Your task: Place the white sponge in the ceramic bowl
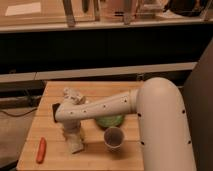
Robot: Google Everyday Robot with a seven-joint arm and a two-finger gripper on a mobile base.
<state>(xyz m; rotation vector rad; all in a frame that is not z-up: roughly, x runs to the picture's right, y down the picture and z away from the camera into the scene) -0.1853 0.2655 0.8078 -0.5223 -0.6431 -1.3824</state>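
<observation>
My gripper (73, 134) hangs down from the wrist over the front left of the wooden table (95, 159). An off-white block, the white sponge (76, 146), shows right at its lower end, at or just above the table top. I cannot tell whether it is gripped. The ceramic bowl (111, 121), green inside, sits to the right of the gripper, and my forearm hides its far half.
A small cup (114, 137) stands just in front of the bowl. The whitish shape behind the wrist and the black piece to its left are parts of my own arm. An orange-red stick-shaped item (41, 150) lies at the front left edge. A counter runs behind the table.
</observation>
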